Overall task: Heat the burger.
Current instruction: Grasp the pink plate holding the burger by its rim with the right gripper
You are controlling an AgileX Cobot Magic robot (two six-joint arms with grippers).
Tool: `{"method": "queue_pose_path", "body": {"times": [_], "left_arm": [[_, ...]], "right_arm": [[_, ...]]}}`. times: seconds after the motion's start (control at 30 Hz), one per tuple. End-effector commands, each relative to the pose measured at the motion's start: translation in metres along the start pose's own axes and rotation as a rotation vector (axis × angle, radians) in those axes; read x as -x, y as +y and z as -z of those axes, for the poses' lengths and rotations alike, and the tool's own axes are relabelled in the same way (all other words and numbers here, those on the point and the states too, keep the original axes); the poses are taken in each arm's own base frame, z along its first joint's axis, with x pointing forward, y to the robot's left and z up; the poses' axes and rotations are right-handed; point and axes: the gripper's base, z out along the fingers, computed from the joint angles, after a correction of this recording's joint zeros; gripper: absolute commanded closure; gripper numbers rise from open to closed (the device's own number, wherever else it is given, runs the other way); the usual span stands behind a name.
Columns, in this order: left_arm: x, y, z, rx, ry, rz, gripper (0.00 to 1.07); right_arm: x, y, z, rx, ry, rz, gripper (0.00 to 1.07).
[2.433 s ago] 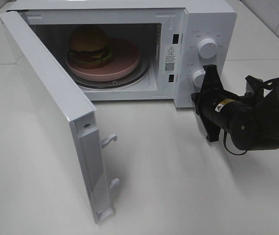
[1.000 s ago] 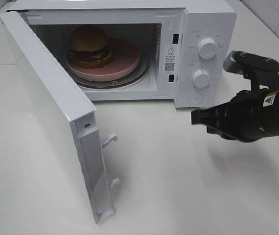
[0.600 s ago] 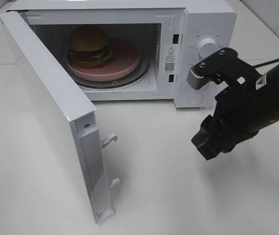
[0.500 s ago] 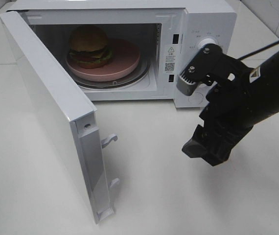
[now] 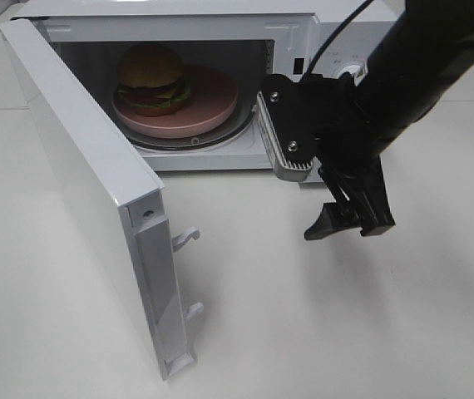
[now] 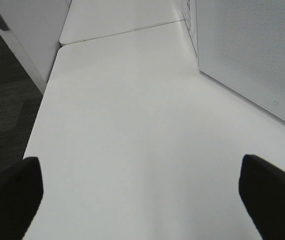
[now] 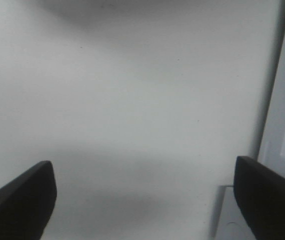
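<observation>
While the microwave [image 5: 220, 17] stands on the white desk [image 5: 303, 316] with its door [image 5: 79, 166] swung wide open toward the left of the high view, the burger [image 5: 151, 76] sits inside the cavity. It rests on a pink round plate [image 5: 212, 104], toward the plate's left rear part, and the plate lies on the glass turntable [image 5: 230, 131]. The bun is domed and golden-brown, with a dark filling and a little green showing under it. Two white latch hooks [image 5: 185, 238] stick out of the door's free edge.

The right arm [image 5: 420, 75] reaches in from the upper right and crosses in front of the control panel, so that only part of the upper knob [image 5: 352, 71] shows beside it. A silver wrist camera [image 5: 283, 137] on the arm looks down at the desk. The right jaws point down at the desk just in front of the microwave's right half. They are released: in the right wrist view the two dark fingertips [image 7: 17, 200] stand far apart with only bare desk between them.

The left jaws are likewise released and grasp nothing. In the left wrist view their fingertips [image 6: 10, 195] sit wide apart over the desk, with a finely dotted white panel [image 6: 252, 55] nearby and dark floor [image 6: 7, 100] beyond the desk edge. The left arm does not show in the high view.
</observation>
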Motion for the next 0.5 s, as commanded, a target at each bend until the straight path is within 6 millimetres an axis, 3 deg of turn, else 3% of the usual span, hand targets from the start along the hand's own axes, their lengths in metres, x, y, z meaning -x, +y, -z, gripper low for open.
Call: {"method": "queue_pose_path", "body": {"times": [0.03, 0.07, 0.13, 0.23, 0.33, 0.37, 0.5], "left_arm": [[-0.001, 0.0, 0.002, 0.011, -0.023, 0.004, 0.06], [-0.001, 0.0, 0.002, 0.011, -0.023, 0.004, 0.06], [-0.001, 0.0, 0.002, 0.011, -0.023, 0.004, 0.06], [-0.001, 0.0, 0.002, 0.011, -0.023, 0.004, 0.06], [-0.001, 0.0, 0.002, 0.011, -0.023, 0.003, 0.06], [-0.001, 0.0, 0.002, 0.011, -0.023, 0.003, 0.06], [-0.001, 0.0, 0.002, 0.011, -0.023, 0.003, 0.06]], "right_arm": [[0.011, -0.016, -0.007, 0.007, 0.001, 0.096, 0.2], [0.011, -0.016, -0.007, 0.007, 0.001, 0.096, 0.2], [0.026, -0.035, -0.021, -0.001, -0.011, 0.155, 0.31], [0.034, -0.048, -0.037, 0.007, -0.014, 0.176, 0.4], [0.036, -0.051, -0.041, 0.007, -0.015, 0.179, 0.42], [0.04, -0.06, -0.047, -0.003, -0.021, 0.174, 0.43], [0.048, -0.076, -0.057, -0.024, -0.033, 0.178, 0.36]]}}
